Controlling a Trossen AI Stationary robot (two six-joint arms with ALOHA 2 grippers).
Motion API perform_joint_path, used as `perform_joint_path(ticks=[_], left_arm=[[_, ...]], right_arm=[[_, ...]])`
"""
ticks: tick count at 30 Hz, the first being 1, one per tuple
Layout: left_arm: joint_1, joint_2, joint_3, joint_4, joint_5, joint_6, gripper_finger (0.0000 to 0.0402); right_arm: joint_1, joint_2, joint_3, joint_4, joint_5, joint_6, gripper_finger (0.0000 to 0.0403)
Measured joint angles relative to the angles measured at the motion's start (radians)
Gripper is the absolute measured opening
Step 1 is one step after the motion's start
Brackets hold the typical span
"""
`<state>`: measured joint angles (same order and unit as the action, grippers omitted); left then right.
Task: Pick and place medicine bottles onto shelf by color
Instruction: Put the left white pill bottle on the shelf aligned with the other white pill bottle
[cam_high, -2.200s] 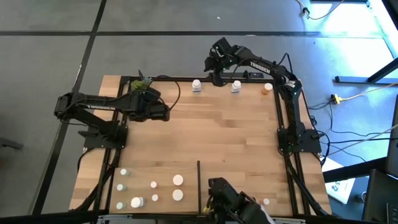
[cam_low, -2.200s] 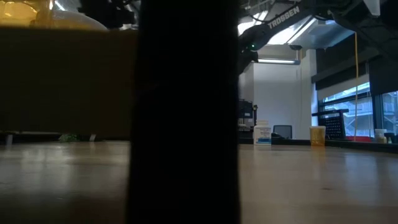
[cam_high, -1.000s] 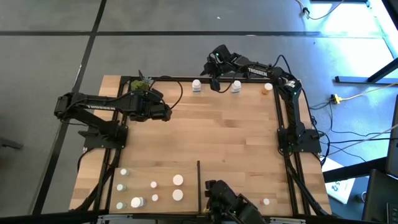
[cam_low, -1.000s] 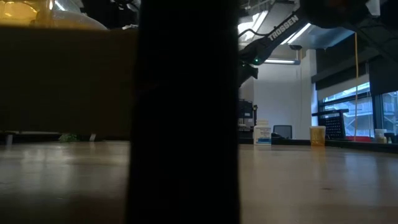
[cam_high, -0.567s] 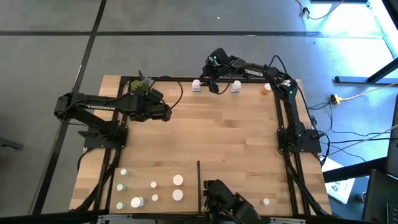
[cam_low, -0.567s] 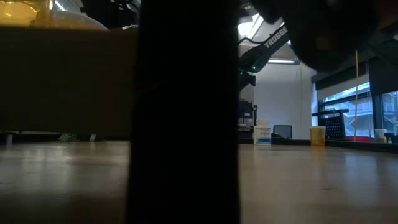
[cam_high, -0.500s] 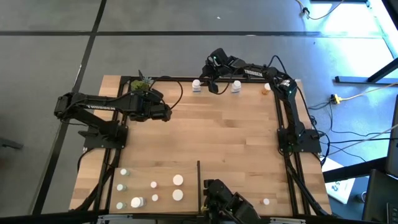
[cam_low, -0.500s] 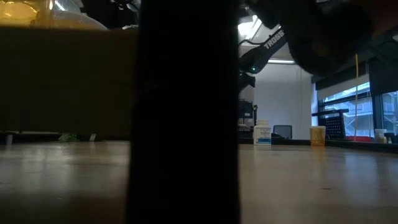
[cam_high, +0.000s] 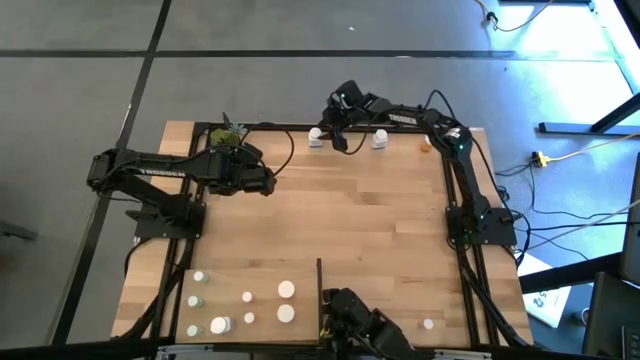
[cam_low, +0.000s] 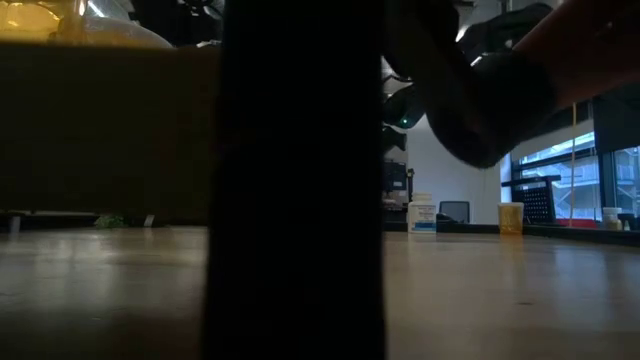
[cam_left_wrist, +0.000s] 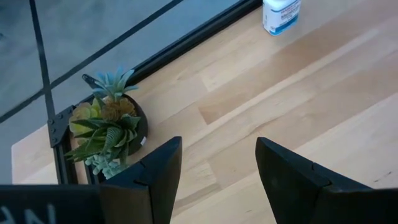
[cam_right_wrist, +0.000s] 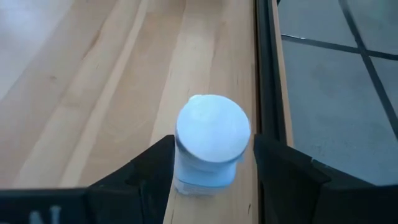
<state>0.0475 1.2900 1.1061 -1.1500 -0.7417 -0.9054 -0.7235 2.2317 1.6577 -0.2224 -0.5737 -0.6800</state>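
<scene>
While stretched along the far rail of the table (cam_high: 350, 220), straddles a white medicine bottle (cam_high: 316, 137) with the right gripper (cam_high: 326, 136). Seen from the right wrist: white cap (cam_right_wrist: 212, 127) upright between the two dark fingers (cam_right_wrist: 146, 171), jaws wide on either side, just beside the bottle but not closed on it. Cannot tell whether either finger touches it. Standing on the plank nearest the black bar, close against the table's far edge.

Farther along the same far edge, toward the right arm's side: a second white bottle (cam_high: 380, 139), then an orange bottle (cam_high: 428, 143), each apart from the other. Both visible again across the boards from table height, white (cam_low: 422, 215) beside orange (cam_low: 511, 217), with a broad dark post blocking the middle of that view.

Waiting over the boards on the left side: left gripper (cam_high: 262, 180), near the small potted plant (cam_high: 228, 133) in the far left corner. From the left wrist, jaws parted with nothing between them, only bare wood under the gap (cam_left_wrist: 217, 149); plant (cam_left_wrist: 106, 124) just past one fingertip.

Along the near edge, left of the thin black divider strip (cam_high: 319, 285): a loose cluster of small bottles (cam_high: 247, 296), white caps up, some larger (cam_high: 286, 289), some tiny (cam_high: 194, 300). Right of the divider strip, well apart from the rest: one lone small bottle (cam_high: 427, 323).
</scene>
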Motion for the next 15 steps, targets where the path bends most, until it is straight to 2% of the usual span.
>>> perform_joint_path(ticks=[15], left_arm=[[0.000,0.000,0.000,0.000,0.004,0.000,0.0198]], right_arm=[[0.000,0.007,0.000,0.004,-0.006,-0.006,0.0219]])
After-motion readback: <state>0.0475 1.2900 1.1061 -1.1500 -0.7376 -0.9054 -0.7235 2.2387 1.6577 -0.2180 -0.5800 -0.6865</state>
